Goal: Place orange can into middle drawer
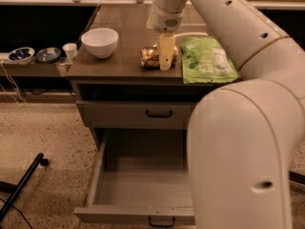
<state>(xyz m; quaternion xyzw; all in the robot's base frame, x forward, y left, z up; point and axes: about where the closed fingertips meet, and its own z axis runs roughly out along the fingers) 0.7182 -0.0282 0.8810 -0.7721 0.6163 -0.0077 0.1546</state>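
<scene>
The orange can (150,57) lies on its side on the wooden cabinet top (119,66), between the white bowl and the green bag. My gripper (166,60) hangs down at a slight tilt from the arm, right over the can's right end, and hides part of it. The middle drawer (138,189) is pulled out wide open below, with a bare grey floor and a small dark handle on its front. My arm's big pale body hides the drawer's right side.
A white bowl (100,41) stands on the top at the left, and a green bag (208,59) lies at the right. A shut shallower drawer (158,113) sits above the open one. Small dishes (21,55) and a cup (70,50) stand on a side shelf. A black pole (21,185) crosses the floor at the left.
</scene>
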